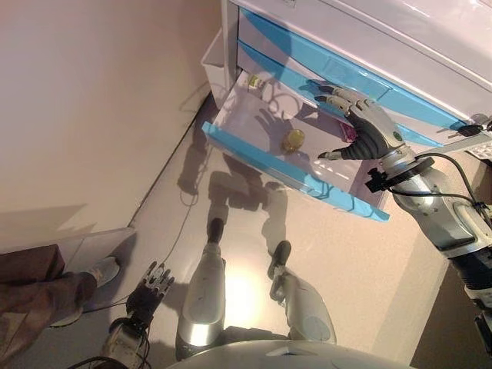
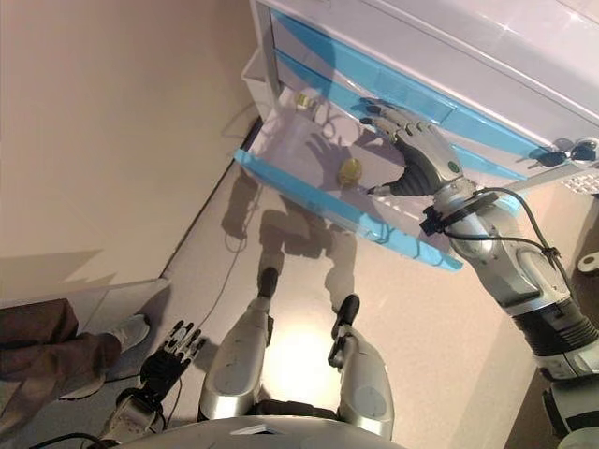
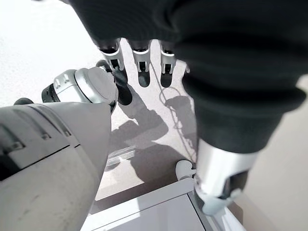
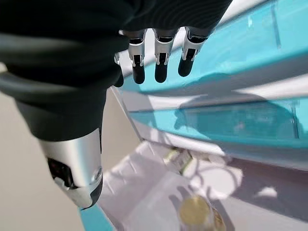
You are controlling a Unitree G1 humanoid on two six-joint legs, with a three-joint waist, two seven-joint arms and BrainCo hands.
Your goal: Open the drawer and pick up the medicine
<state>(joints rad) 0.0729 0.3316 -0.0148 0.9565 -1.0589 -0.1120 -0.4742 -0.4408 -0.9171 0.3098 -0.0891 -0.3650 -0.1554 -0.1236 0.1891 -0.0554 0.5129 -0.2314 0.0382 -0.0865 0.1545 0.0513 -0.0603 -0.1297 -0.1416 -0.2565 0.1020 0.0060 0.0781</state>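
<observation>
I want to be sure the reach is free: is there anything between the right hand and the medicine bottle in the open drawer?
Nothing visible. The right hand hovers open above the pulled-out drawer, and the yellow medicine bottle lies uncovered on the drawer floor below and beside it. A second small item sits at the drawer's back, apart from that path.

White drawer (image 1: 254, 123), blue front; yellow medicine (image 1: 293, 140)

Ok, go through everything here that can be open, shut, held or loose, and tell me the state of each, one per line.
Bottom drawer: pulled open.
Upper drawers: closed.
Yellow-capped medicine bottle: loose in the open drawer, not held.
Small item at the drawer's back corner: loose, too small to identify.
Right hand: open, over the open drawer, holding nothing.
Left hand: open, low by the floor, empty.
</observation>
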